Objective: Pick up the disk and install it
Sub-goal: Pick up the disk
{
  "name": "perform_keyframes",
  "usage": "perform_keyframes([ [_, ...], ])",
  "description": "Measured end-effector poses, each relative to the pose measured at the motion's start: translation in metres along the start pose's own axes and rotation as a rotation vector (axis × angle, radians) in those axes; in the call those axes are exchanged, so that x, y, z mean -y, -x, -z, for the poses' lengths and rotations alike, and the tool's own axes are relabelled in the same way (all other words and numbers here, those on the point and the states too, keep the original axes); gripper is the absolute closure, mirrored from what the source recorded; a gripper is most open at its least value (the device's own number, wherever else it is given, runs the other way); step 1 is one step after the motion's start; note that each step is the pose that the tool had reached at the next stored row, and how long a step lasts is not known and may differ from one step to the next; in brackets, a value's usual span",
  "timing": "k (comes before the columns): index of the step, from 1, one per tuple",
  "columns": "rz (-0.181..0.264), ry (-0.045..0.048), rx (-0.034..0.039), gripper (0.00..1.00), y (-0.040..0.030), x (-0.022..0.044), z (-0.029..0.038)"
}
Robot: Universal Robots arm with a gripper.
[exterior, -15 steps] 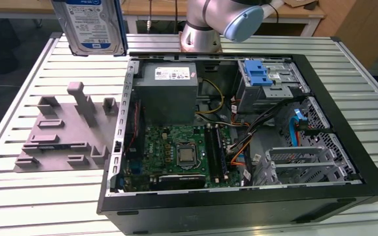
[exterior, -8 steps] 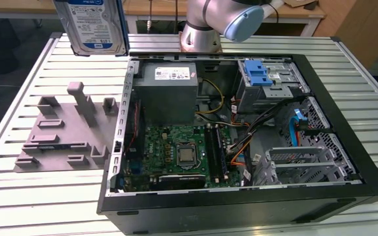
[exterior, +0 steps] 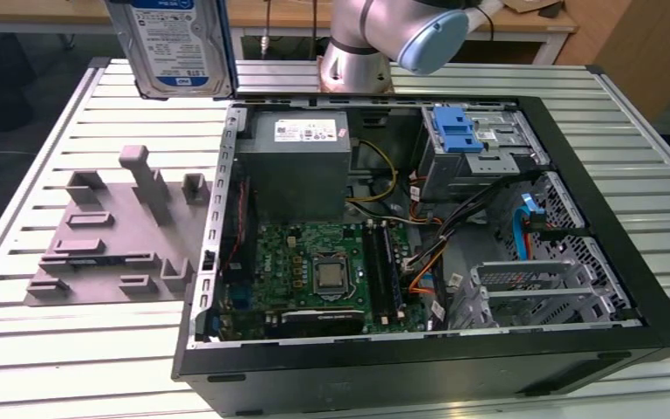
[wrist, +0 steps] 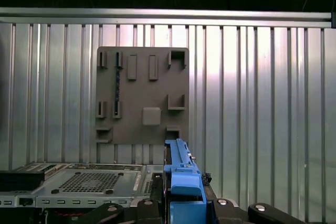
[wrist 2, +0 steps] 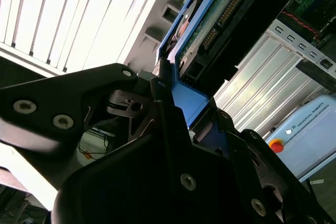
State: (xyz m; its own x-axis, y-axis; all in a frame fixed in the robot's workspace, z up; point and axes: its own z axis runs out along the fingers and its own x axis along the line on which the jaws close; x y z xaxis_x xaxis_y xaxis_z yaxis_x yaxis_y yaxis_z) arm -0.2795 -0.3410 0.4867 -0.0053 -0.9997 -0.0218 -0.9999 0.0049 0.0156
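Exterior view: flat silver disk (exterior: pixel 175 44) in blue carrier held high, jaws clamped on its edge, clear of open black computer case (exterior: pixel 428 371).

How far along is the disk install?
Done: pickup. The disk hangs in the air above the table, clear of the grey fixture plate, at the exterior view's left.
In hand: the gripper is shut on the disk's blue carrier, seen in both wrist views.
Left: installation. The disk is not yet inside the open computer case.
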Motion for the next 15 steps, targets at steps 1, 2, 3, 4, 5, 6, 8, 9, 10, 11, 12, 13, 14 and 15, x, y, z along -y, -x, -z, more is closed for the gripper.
perform_keyframes([
  [1, 0.0, 0.0001, -0.0001, 0.63, 0.0, 0.0014, 0.0001],
  [2, 0.0, 0.0001, -0.0001, 0.63, 0.0, 0.0029, 0.0001],
  [3, 0.0, 0.0001, -0.0001, 0.63, 0.0, 0.0044, 0.0001],
  [4, 0.0, 0.0001, -0.0001, 0.63, 0.0, 0.0058, 0.0001],
  [5, 0.0, 0.0002, -0.0001, 0.63, 0.0001, 0.0071, 0.0002],
  [6, 0.0, 0.0001, -0.0001, 0.63, 0.0001, 0.0083, 0.0002],
  [8, 0.0, 0.0001, -0.0001, 0.63, 0.0001, 0.0103, 0.0002],
  [9, 0.0, 0.0001, -0.0001, 0.63, 0.0001, 0.0105, 0.0002],
  [10, 0.0, 0.0001, -0.0001, 0.63, 0.0, 0.0105, 0.0002],
  [11, 0.0, 0.0, 0.0, 0.63, -0.0004, 0.0105, 0.0002],
  [12, 0.0, 0.0001, 0.0, 0.63, -0.0012, 0.0106, 0.0002],
  [13, 0.0, 0.0001, 0.0, 0.63, -0.0028, 0.0106, 0.0003],
  [14, 0.0, 0.0001, -0.0001, 0.63, -0.0049, 0.0106, 0.0003],
  [15, 0.0, 0.0001, -0.0001, 0.63, -0.0074, 0.0106, 0.0004],
])
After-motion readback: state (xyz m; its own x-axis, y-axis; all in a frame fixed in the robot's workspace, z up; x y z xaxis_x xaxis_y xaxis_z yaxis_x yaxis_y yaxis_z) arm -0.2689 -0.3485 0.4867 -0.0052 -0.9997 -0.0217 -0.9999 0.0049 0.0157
